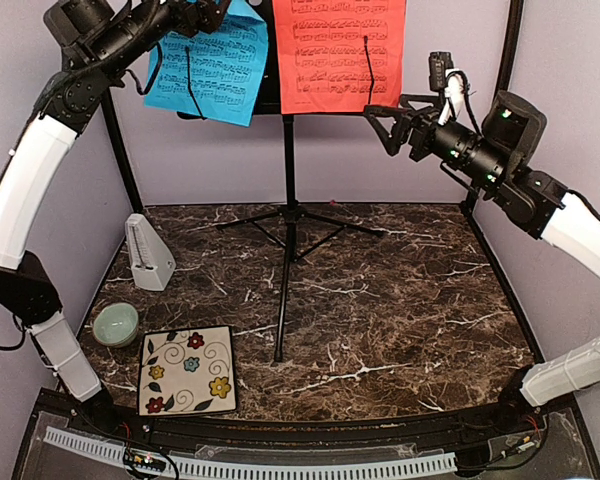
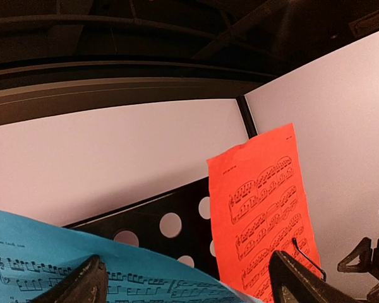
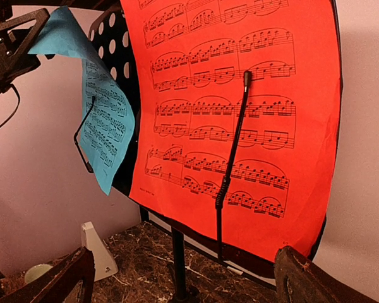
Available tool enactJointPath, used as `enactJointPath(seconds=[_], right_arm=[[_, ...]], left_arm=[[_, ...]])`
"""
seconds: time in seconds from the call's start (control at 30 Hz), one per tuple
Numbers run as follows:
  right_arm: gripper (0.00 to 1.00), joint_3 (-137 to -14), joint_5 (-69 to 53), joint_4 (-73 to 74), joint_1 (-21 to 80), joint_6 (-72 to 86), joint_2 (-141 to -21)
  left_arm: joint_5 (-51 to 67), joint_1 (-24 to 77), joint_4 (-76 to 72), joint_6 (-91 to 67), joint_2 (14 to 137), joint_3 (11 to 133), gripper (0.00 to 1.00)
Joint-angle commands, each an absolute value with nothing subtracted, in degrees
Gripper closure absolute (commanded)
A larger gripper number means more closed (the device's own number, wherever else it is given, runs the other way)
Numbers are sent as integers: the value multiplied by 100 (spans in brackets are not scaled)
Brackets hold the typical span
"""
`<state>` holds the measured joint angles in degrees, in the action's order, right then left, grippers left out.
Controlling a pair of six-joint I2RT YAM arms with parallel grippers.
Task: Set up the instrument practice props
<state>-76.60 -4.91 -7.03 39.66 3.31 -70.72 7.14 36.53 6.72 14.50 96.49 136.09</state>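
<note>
Top external view: the marble surface (image 1: 400,300) carries every item. We find the stand (image 1: 288,200) upright at centre rear on its tripod legs, with its perforated desk at the top of the frame. The red sheet (image 1: 330,50) lies flat on the right half of the desk, a wire retainer across it. The blue sheet (image 1: 215,70) hangs tilted on the left half under a second retainer, its top corner curling forward. The tile (image 1: 188,370) lies flat at the near left. The metronome (image 1: 146,252) stands left of the stand, well apart from it. The bowl (image 1: 115,323) sits between metronome and tile.

The left tool (image 2: 186,268) is released, its fingers spread wide at the blue sheet's top edge; we cannot tell whether they touch it. The right tool (image 3: 184,259) is released and empty, near the red sheet and facing it.
</note>
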Motion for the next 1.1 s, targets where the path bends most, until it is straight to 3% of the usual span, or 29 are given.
enactJointPath(seconds=[0.0, 1.07], right_arm=[[0, -7783, -485, -790, 3995, 249, -7108], [0, -8103, -624, -678, 3999, 412, -7334]], left_arm=[[927, 3598, 613, 1674, 9930, 14126, 7], [1422, 2918, -478, 1180, 10807, 14689, 2]])
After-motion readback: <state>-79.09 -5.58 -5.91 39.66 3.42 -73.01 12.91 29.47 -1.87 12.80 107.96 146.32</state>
